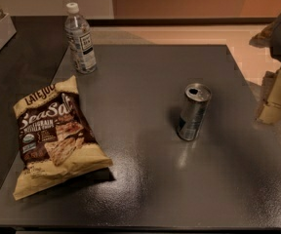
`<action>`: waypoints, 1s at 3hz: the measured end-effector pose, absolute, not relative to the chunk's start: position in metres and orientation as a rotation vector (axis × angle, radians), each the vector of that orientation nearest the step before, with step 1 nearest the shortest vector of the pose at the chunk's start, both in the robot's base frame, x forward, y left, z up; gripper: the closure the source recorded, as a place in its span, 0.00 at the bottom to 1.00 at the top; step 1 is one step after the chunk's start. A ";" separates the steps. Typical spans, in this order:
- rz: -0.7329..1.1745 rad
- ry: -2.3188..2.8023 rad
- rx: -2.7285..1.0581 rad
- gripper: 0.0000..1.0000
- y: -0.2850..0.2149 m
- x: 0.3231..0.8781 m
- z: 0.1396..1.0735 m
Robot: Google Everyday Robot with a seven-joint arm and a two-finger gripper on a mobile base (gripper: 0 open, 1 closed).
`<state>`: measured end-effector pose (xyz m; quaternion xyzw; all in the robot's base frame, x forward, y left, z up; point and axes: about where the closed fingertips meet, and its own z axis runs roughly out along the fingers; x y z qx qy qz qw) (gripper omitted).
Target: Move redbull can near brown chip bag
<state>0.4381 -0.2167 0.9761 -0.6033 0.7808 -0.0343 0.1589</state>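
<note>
silver-and-blue metal, slim and tall, the redbull can point(194, 112) stands upright right of the middle of the dark grey, faintly glossy table point(150, 189), its silver top and dark opening facing up. nothing touches it. the brown chip bag point(55, 138), a large crinkly tan-yellow packet with a dark brown centre panel and white "sea salt" lettering, lies flat near the table's left edge, well apart from the can, with bare tabletop between them. a clear plastic water bottle point(81, 39) with a white cap stands upright at the back left, beyond the top of the bag and not touching it.

the gripper point(273, 101), a tan-coloured piece cut off by the right border of the camera view, hangs off the table's right side, near the can but clearly apart from it and holding nothing. whether it is spread or pressed together cannot be told from this view.

as i judge it, the task is at its very start: the reach toward the can is the step in hand, and no grasp has been made. the next move calls for bringing the gripper leftward to the can, closing around its body low enough that the narrow can does not tip, then carrying it left across the bare stretch and setting it down upright just beside the bag, without pressing into the bag or swinging back toward the bottle.

counted: one can, one chip bag, one bottle, one gripper.
</note>
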 end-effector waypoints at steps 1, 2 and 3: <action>-0.098 2.232 -1.725 0.00 -0.217 0.438 0.976; -0.064 2.227 -1.720 0.00 -0.209 0.444 0.970; 0.021 2.203 -1.709 0.00 -0.191 0.453 0.955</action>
